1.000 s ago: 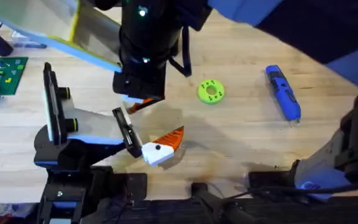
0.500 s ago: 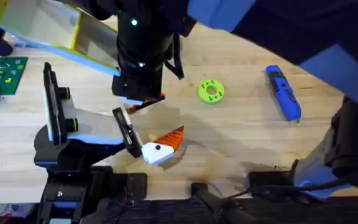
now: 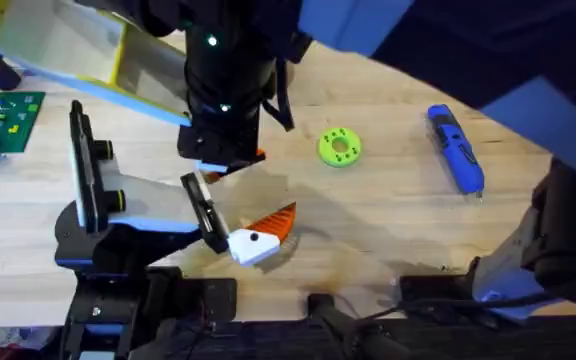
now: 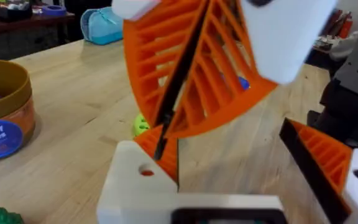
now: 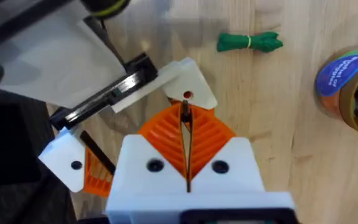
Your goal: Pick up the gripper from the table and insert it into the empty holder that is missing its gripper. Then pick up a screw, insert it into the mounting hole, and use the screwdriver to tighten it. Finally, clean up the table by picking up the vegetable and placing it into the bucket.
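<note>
Bare table (image 3: pixel 388 215) lies open between green disc (image 3: pixel 339 147) and screwdriver (image 3: pixel 455 148); holder (image 3: pixel 200 212) crowds the left.

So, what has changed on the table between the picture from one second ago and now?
The dark arm over the flat black bracket of the white arm body shifted slightly left; the blurred blue arm section near the camera slid left too. Nothing was visibly grasped or released. The lime-green round disc, the blue screwdriver and the mounted orange ribbed finger with white block stayed put.
</note>
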